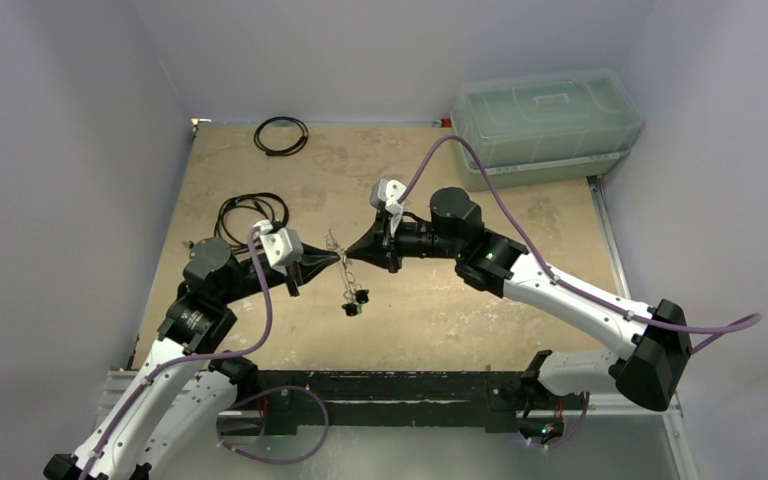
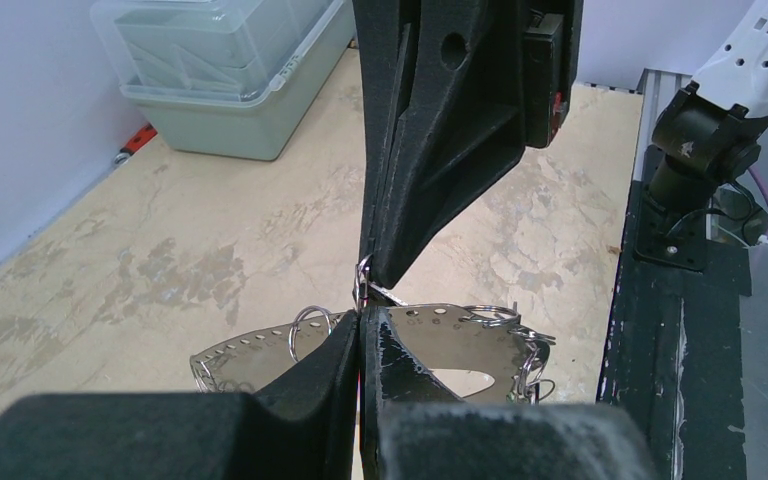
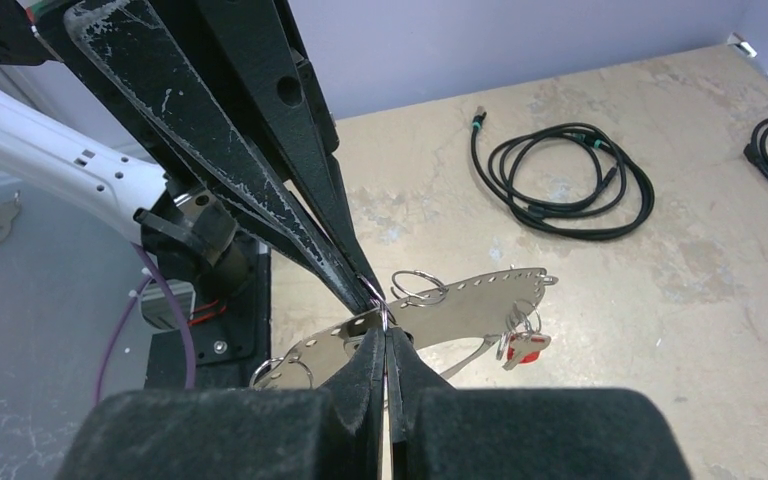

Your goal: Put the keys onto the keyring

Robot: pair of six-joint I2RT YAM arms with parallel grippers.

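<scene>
Left gripper point(image 2: 361, 322) and right gripper point(image 3: 387, 338), tip to tip, both clamp the flat silver-grey metal keyring point(image 3: 470, 300). Small metal keys point(image 3: 527, 347), one red-headed, dangle below.

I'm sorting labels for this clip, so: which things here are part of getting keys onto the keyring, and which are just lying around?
In the job: keyring, held aloft; keys hanging from it; left gripper and right gripper, both pinched shut at it.
Lying about: coiled black cable; thin black cable loop; lidded clear plastic box.
</scene>
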